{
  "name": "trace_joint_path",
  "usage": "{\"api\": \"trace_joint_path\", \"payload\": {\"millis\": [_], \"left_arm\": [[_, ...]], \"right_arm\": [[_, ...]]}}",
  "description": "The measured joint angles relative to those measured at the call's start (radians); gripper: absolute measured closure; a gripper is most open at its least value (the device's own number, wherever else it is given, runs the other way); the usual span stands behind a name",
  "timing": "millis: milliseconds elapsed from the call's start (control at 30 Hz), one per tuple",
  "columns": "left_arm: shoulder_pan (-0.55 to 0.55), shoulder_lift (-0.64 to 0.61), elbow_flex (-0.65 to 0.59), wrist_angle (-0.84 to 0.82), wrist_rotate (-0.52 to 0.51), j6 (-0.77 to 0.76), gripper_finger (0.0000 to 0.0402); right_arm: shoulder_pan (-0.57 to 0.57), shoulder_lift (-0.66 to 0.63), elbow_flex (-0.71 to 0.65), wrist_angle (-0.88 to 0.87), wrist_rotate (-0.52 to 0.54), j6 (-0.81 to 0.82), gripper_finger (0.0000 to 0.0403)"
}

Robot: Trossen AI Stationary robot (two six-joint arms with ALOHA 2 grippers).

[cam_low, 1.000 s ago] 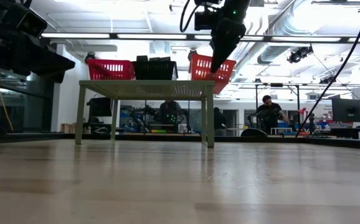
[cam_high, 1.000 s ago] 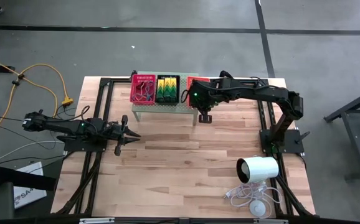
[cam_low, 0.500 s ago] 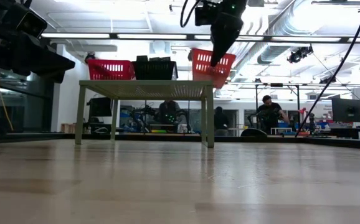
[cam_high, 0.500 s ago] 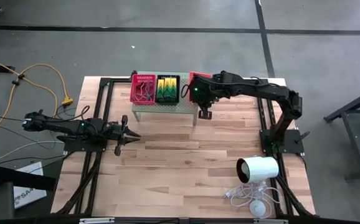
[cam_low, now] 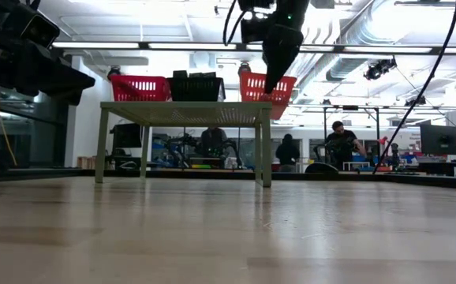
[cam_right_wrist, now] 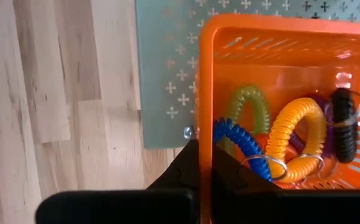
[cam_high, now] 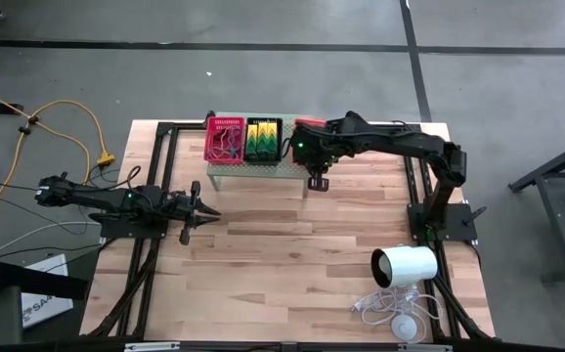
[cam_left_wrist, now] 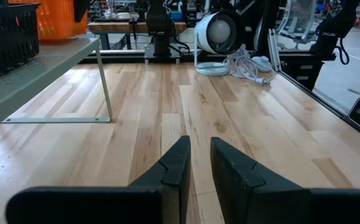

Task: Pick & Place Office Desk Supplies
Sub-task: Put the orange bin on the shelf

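Observation:
The orange mesh tray (cam_right_wrist: 279, 93) holds coiled green, blue, yellow, purple and black rings. It stands at the right end of the pale green stand (cam_high: 253, 168), beside the black tray of yellow-green clips (cam_high: 263, 140) and the pink-red tray (cam_high: 226, 139). My right gripper (cam_right_wrist: 205, 163) is over the stand's right end, pointing down, shut on the orange tray (cam_low: 267, 85). My left gripper (cam_left_wrist: 197, 149) waits near the table's left edge, low over the wood, fingers a little apart and holding nothing. My right gripper pinches one side wall of the orange tray at its rim (cam_right_wrist: 205, 124), one finger inside and one outside. It comes from above, pointing down. The tray (cam_low: 252, 85) is held tilted, partly past the stand's right end; whether its base rests on the stand I cannot tell.
A white cylinder with a coiled white cable (cam_high: 405, 266) lies near the table's right near corner. Bare wood stretches between the stand and the near edge. Black frame rails (cam_high: 151, 176) run along both table sides. People stand in the room beyond.
My right gripper, still shut on the orange tray, has shifted slightly toward the table's left. The tray stood tipped half a second ago and is still tipped at the stand's right end.

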Motion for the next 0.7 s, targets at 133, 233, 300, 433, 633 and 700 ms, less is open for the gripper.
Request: {"api": "trace_joint_path", "payload": {"millis": [133, 233, 300, 433, 633, 700], "left_arm": [[0.000, 0.000, 0.000, 0.000, 0.000, 0.000, 0.0345], [0.000, 0.000, 0.000, 0.000, 0.000, 0.000, 0.0345], [0.000, 0.000, 0.000, 0.000, 0.000, 0.000, 0.0345], [0.000, 0.000, 0.000, 0.000, 0.000, 0.000, 0.0345], [0.000, 0.000, 0.000, 0.000, 0.000, 0.000, 0.0345], [0.000, 0.000, 0.000, 0.000, 0.000, 0.000, 0.0345]], "right_arm": [[0.000, 0.016, 0.000, 0.013, -0.006, 0.000, 0.0401], [0.000, 0.016, 0.000, 0.024, -0.011, -0.001, 0.0401], [0.000, 0.019, 0.000, 0.040, -0.011, -0.005, 0.0401], [0.003, 0.019, 0.000, 0.039, -0.013, -0.005, 0.0401], [0.014, 0.019, 0.014, 0.037, -0.008, -0.012, 0.0401], [0.014, 0.020, 0.031, 0.029, -0.010, -0.013, 0.0401]]}}
